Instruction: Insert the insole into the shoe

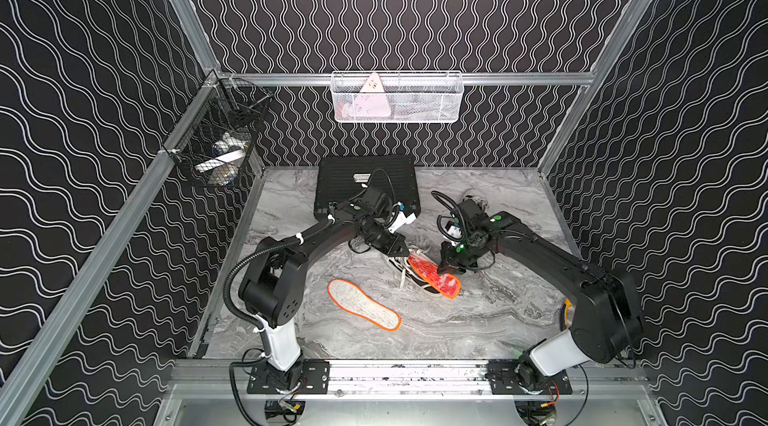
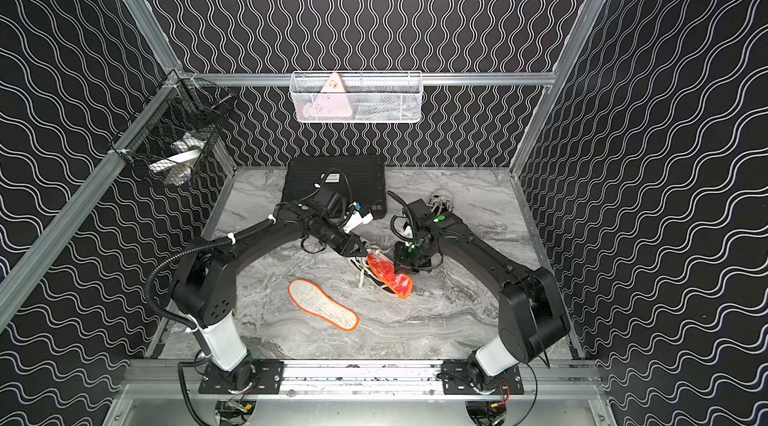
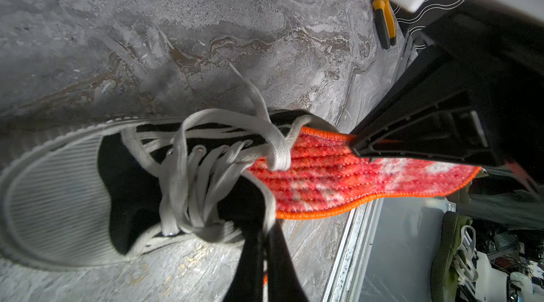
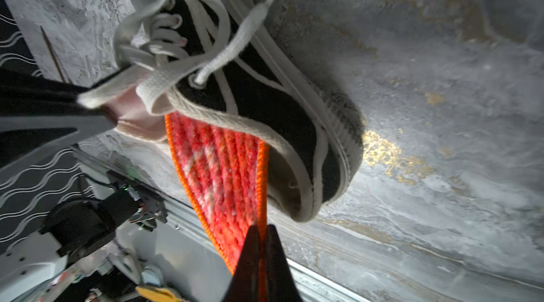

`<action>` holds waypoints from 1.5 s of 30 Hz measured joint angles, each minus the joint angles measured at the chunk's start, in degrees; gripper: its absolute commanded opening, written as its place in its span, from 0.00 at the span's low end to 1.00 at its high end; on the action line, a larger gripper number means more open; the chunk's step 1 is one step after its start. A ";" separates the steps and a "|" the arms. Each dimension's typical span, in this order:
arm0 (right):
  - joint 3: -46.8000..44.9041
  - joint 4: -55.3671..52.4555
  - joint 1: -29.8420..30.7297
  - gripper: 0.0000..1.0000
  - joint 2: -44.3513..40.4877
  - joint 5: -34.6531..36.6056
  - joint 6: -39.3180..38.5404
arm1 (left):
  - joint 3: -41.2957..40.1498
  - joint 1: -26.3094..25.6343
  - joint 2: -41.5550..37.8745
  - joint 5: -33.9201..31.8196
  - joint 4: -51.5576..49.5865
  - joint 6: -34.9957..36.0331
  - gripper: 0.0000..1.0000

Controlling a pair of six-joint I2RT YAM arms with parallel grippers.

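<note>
The shoe (image 1: 424,289), black canvas with a white ribbed toe cap and loose white laces (image 3: 206,165), lies on the marbled grey table (image 1: 498,312) between the two arms; both claws are on it or on what goes in it. The left claw (image 1: 401,253) is nearly closed, its fingers (image 3: 279,256) just a sliver apart, nipping the upper at the mouth of the shoe just beside the laces; from the right wrist view it looks to have the pale lining there, though I cannot tell exactly which fold. The right claw (image 4: 260,230) is likewise closed down to a sliver, pinching the orange-stitched rim of the red insole (image 1: 436,278) along its exposed part. That insole is partly in; one end is tucked under the collar and into the opening, the other juts out past the heel, curved and lifted off the table, plain in both top views. The left wrist view shows the right claw (image 3: 353,146) biting the insole's edge near the shoe's opening. A second, pale insole (image 1: 363,309) with an orange border lies flat on the table near the left arm, apart from the shoe, touched by neither claw.
</note>
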 measured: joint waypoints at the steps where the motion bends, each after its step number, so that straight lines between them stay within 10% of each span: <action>1: 0.76 -0.46 0.74 0.07 0.26 1.60 -1.03 | 0.04 0.00 0.09 0.11 0.00 0.09 0.00; 16: 3.93 -1.33 5.38 0.06 1.38 19.12 -7.30 | 2.97 -0.17 2.54 1.20 -2.78 1.64 0.00; 34: 8.55 3.54 5.16 0.16 6.99 15.69 -11.72 | 0.46 -0.90 1.57 3.34 -2.03 0.17 0.00; 45: 3.82 1.01 -0.87 0.33 8.02 0.33 -8.20 | -0.31 -0.66 0.52 1.22 0.07 -2.51 0.00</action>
